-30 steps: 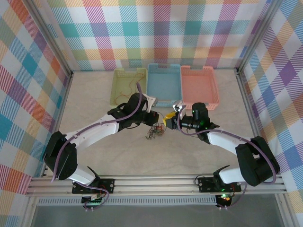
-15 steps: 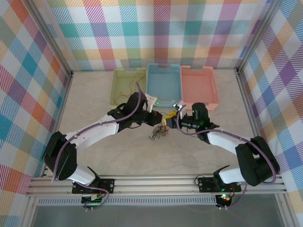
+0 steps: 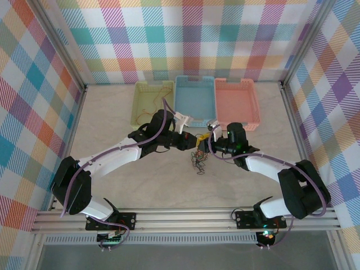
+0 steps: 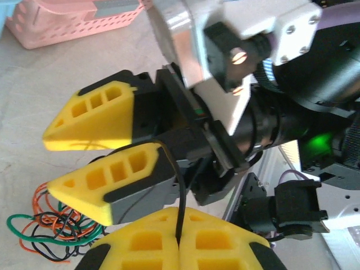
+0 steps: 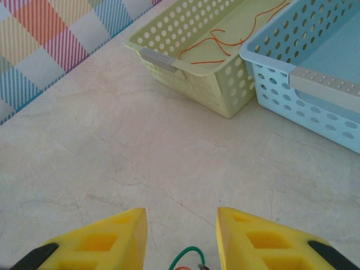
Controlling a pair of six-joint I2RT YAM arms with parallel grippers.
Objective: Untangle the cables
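The cables (image 3: 198, 160) are a small tangle of thin red, orange, green and black wires on the table, just below the two grippers. The left wrist view shows the tangle (image 4: 48, 230) at the lower left. My left gripper (image 3: 191, 140) is shut on one black cable (image 4: 179, 216), which rises out from between its yellow fingers (image 4: 225, 247). My right gripper (image 3: 202, 143) faces it, almost touching, with its jaws apart. A green wire loop (image 5: 188, 256) lies beyond the right fingertips (image 5: 112, 239), not pinched.
Three baskets stand in a row at the back: yellow-green (image 3: 153, 101), blue (image 3: 194, 100) and pink (image 3: 237, 101). Orange wires (image 5: 216, 42) lie in the yellow-green basket (image 5: 185, 73). Bare table stretches left and in front of the grippers.
My left gripper has moved right, up against the right gripper. The tangle has shifted right with it and now stretches longer below the grippers.
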